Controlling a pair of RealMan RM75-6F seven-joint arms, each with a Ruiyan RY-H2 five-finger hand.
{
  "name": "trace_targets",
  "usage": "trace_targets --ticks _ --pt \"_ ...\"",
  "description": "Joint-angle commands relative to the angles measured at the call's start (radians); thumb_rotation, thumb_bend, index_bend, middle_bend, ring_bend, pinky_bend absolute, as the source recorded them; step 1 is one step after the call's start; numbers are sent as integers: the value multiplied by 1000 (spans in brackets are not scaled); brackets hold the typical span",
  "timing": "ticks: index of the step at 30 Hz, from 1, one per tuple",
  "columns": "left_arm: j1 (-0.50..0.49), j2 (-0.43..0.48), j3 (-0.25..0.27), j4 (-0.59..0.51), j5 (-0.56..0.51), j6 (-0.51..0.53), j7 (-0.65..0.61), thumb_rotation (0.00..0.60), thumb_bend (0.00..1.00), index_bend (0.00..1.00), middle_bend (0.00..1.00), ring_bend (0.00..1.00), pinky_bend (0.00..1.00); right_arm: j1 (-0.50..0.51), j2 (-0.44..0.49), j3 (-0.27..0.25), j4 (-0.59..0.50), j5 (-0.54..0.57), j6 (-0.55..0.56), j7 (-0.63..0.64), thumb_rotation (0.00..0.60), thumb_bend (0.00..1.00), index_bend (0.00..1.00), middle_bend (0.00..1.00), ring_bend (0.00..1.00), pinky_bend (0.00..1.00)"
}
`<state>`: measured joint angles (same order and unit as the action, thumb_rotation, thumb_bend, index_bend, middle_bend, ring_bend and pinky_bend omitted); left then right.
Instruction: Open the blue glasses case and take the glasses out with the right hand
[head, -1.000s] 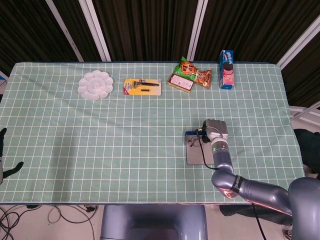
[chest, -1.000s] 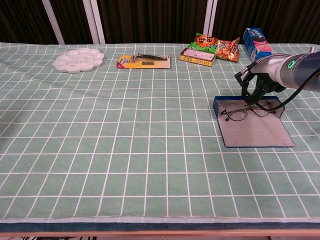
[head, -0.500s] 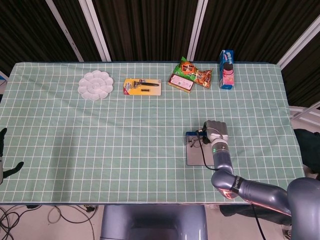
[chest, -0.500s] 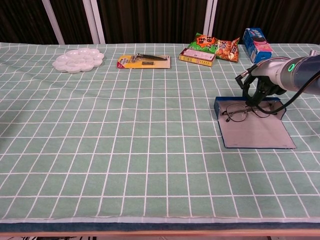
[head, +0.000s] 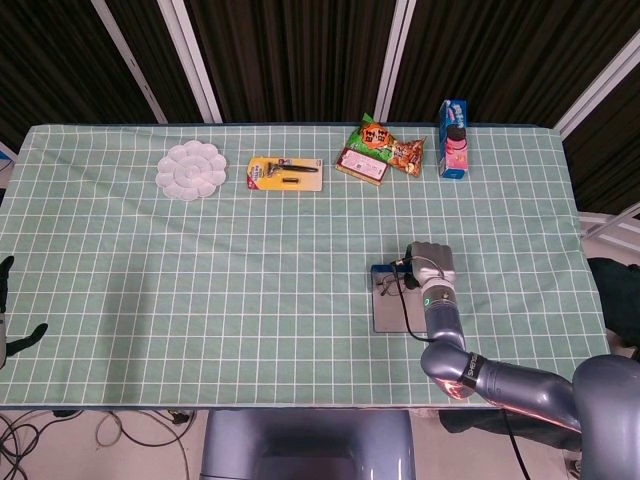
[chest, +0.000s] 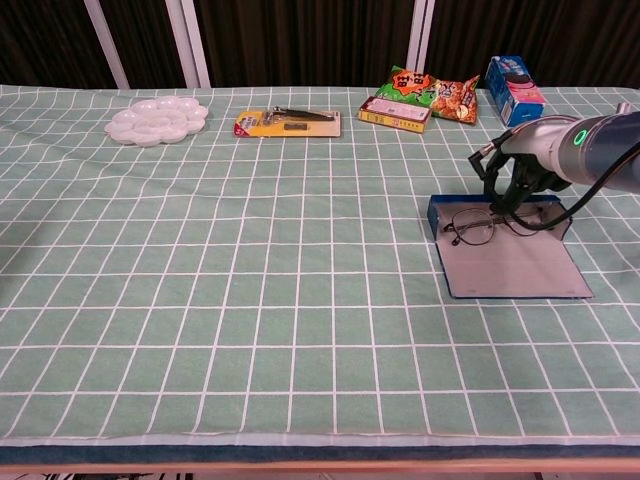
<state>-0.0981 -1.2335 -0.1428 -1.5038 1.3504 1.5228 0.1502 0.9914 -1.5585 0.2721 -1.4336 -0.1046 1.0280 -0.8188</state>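
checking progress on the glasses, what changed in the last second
The right hand has barely moved at the glasses, and they lie where they were; whether it grips them cannot be told. The case stays open and flat, the left hand at the table edge, the far items unmoved.

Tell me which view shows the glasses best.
The chest view. There the glasses lie in plain sight in the open blue case, frame and lenses clear, with the right robot hand just behind them. In the head view the robot hand and arm hide most of them; only a bit shows.
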Motion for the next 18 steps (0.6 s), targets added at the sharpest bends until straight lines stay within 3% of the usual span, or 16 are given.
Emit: trace_targets --ticks 1,18 --pt "0 0 0 -1 -1 -1 0 600 19 0 0 0 0 0 0 0 -1 1 1 -2 600 502 451 975 1000 944" --pt "0 2 0 -2 0 -2 -4 600 20 0 0 0 0 3 4 5 -26 3 14 -11 600 502 411 975 1000 944"
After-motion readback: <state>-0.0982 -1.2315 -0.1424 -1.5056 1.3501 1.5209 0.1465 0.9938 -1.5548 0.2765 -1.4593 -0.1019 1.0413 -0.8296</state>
